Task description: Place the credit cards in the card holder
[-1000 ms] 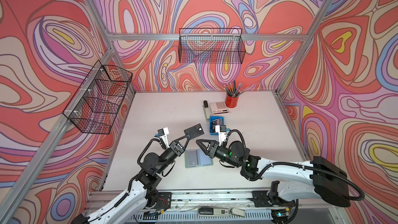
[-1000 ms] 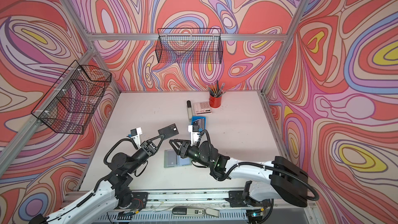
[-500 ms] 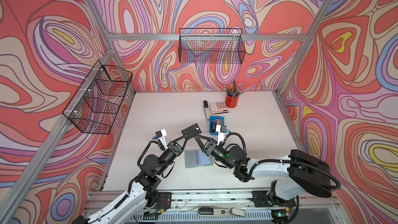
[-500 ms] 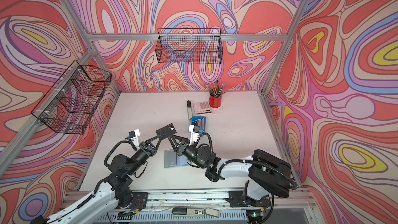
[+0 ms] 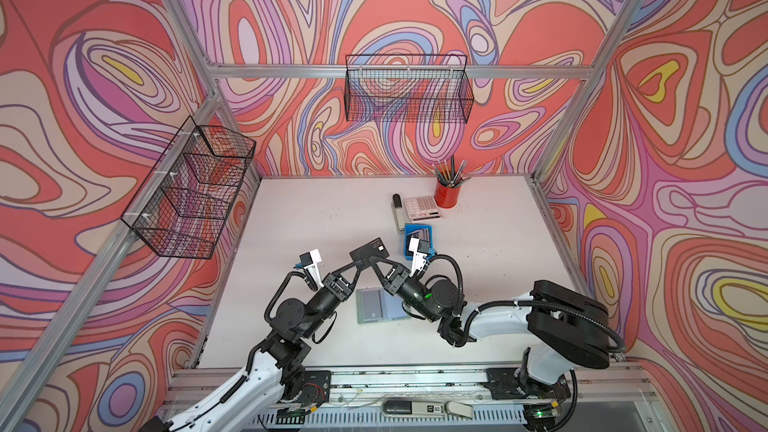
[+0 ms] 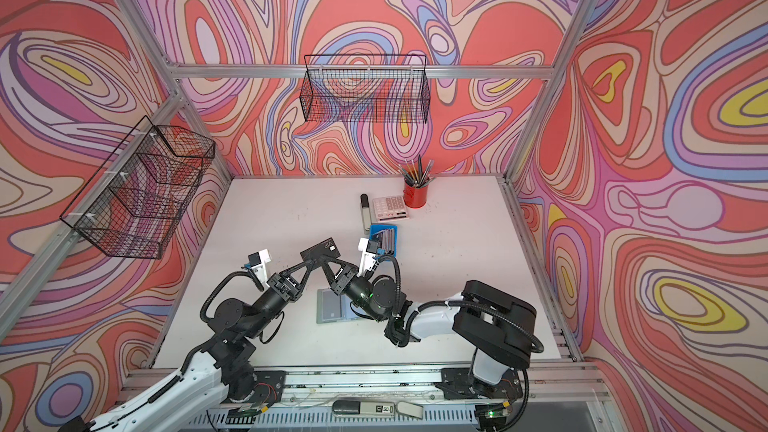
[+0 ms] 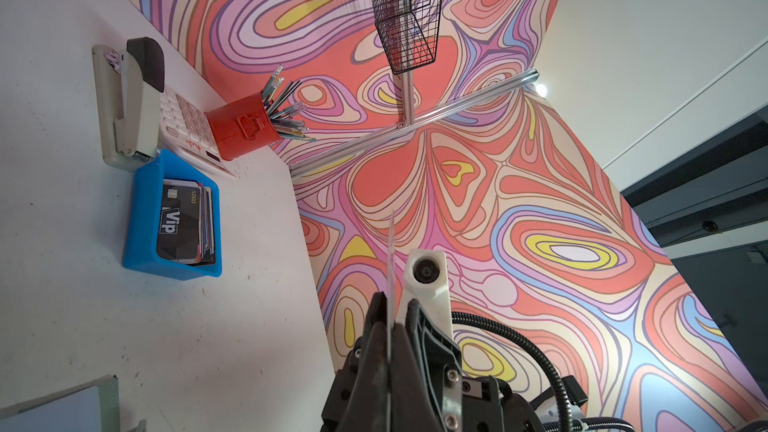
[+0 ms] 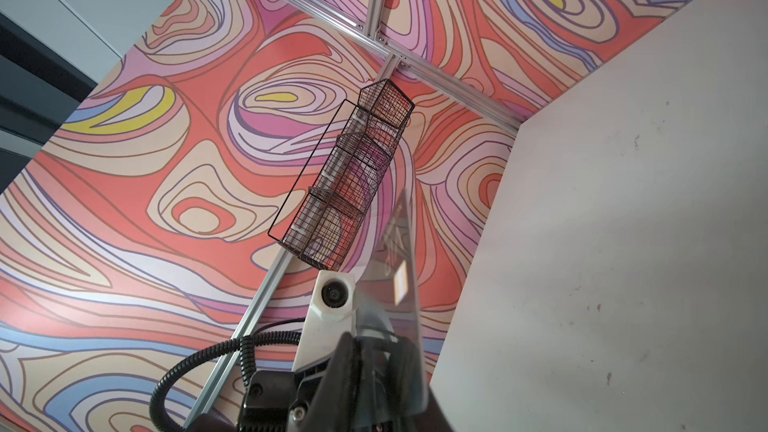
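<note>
Table (image 5: 316, 218), credit cards (image 7: 178, 222) in blue tray (image 7: 143, 209), stapler (image 5: 398, 211)

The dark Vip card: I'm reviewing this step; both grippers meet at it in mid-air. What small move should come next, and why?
Probably close the jaws of the right gripper on the Vip card before the left gripper lets go. The left jaws clamp it in mid-air; the right jaws flank it, but their grip is unclear. The card holder lies open nearby.
</note>
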